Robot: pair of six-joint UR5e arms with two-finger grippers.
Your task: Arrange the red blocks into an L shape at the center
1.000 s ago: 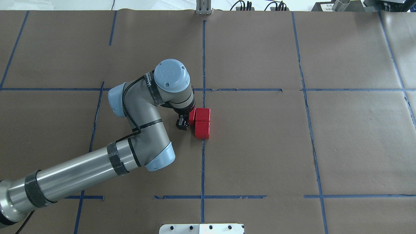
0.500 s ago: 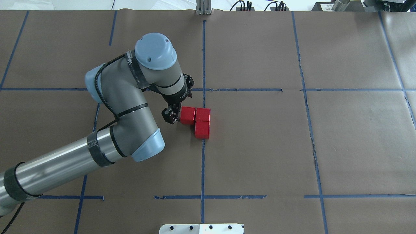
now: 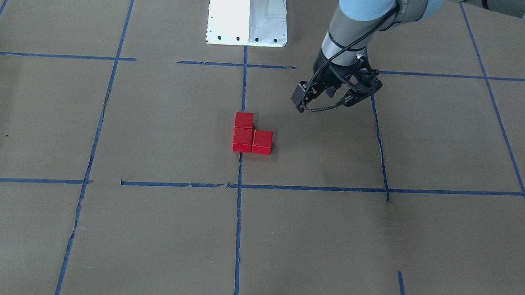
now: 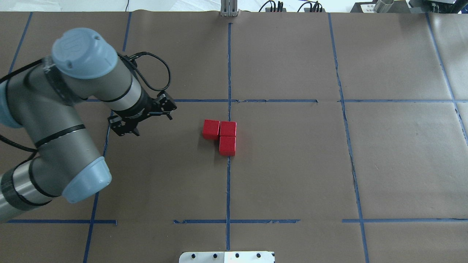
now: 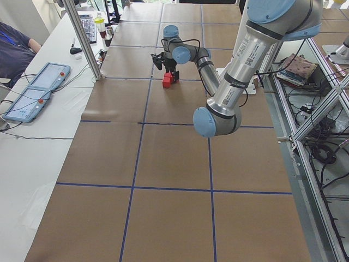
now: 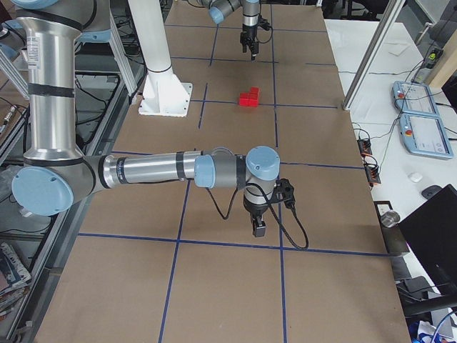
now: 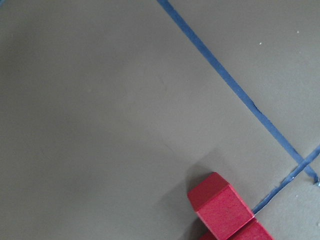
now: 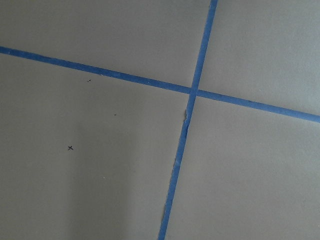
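Observation:
Three red blocks (image 4: 211,129) (image 4: 228,129) (image 4: 227,145) lie touching in an L shape on the vertical blue line of the center cell (image 4: 285,164). They also show in the front view (image 3: 244,120) (image 3: 242,139) (image 3: 262,142). My left gripper (image 4: 126,130) hangs above the paper well left of them, apart from them, open and empty; it also shows in the front view (image 3: 354,97). The left wrist view catches parts of the blocks at its bottom edge. My right gripper (image 6: 258,227) shows only in the right side view, far from the blocks; I cannot tell if it is open.
The white robot base plate (image 4: 226,256) sits at the near table edge. The left arm's elbow (image 4: 82,182) overhangs the table's left part. Teach pendants (image 6: 421,128) lie on a side table, and a person (image 5: 11,49) sits beyond it.
My left gripper was beside the leftmost block, then drew back left and rose away from it. The three blocks stayed in place.

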